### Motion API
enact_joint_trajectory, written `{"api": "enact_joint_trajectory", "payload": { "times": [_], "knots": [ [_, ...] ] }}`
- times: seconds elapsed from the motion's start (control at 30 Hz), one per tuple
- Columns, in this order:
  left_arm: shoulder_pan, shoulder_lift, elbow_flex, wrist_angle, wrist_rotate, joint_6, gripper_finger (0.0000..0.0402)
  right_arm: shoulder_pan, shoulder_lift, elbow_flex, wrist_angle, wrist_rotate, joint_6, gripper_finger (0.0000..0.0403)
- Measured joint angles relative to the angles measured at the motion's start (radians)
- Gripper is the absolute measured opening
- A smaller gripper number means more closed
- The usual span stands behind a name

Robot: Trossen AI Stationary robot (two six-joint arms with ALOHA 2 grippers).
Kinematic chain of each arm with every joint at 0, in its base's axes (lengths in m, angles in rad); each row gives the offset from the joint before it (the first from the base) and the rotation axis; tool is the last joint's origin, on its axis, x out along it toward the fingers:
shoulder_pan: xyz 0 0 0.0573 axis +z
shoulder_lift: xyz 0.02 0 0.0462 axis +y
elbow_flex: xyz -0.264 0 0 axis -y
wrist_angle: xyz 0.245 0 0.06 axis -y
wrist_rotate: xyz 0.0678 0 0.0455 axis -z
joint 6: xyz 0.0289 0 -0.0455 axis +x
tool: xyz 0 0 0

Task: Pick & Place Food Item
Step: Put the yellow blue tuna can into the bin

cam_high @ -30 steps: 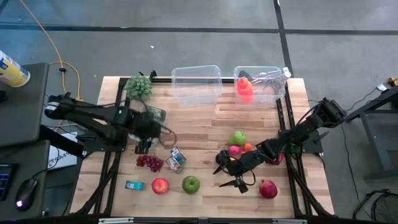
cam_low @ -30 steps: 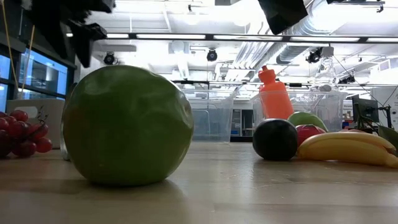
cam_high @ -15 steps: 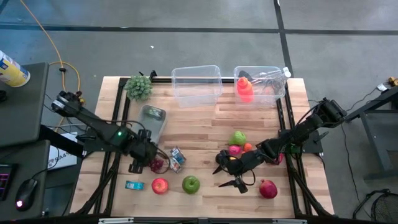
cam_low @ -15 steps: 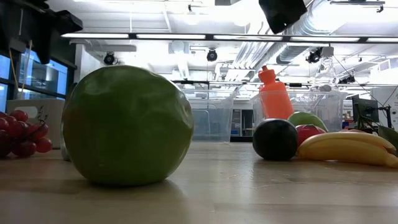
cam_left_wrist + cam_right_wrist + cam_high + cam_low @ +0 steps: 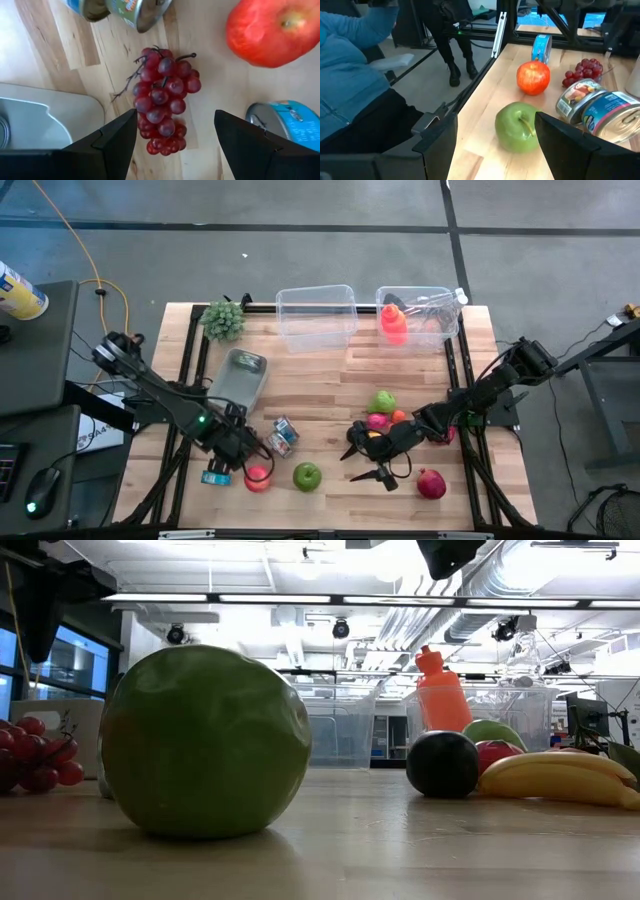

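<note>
I have the left claw [image 5: 172, 131] poised directly above the bunch of red grapes [image 5: 162, 98] at the front-left of the counter [image 5: 330, 375], fingers spread well apart and holding nothing. In the left wrist view the bunch lies squarely in the gap between the two fingers, its long axis running from the stem end down toward the claw, so the fingers stand to either side of its narrow width. I judge the grapes to be the food item in hand, and a straight descent should bracket them without any turn of the wrist. Just beside the bunch sit a red apple [image 5: 272, 31], a blue-labelled tin [image 5: 287, 120] and two toppled cans [image 5: 125, 9]; a grey tray [image 5: 45, 120] lies close on the other side. The right claw [image 5: 372, 461] waits further right near the green apple [image 5: 517, 127], open and empty. The left arm is plainly the nearer.
</note>
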Motion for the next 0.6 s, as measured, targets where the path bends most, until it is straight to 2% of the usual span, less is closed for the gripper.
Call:
{"api": "enact_joint_trajectory", "payload": {
  "times": [0.17, 0.4, 0.6],
  "knots": [
    [-0.012, 0.032, 0.000, 0.002, -0.004, -0.002, 0.0255, 0.000, 0.000, 0.000, -0.003, 0.000, -0.004, 0.0254],
    [-0.016, 0.063, 0.000, 0.006, -0.002, -0.105, 0.0255, 0.000, 0.000, 0.000, -0.003, 0.000, 0.020, 0.0254],
    [-0.069, 0.087, 0.000, 0.034, 0.004, -0.115, 0.0255, 0.000, 0.000, 0.000, -0.004, 0.000, 0.041, 0.0254]
  ]
}}
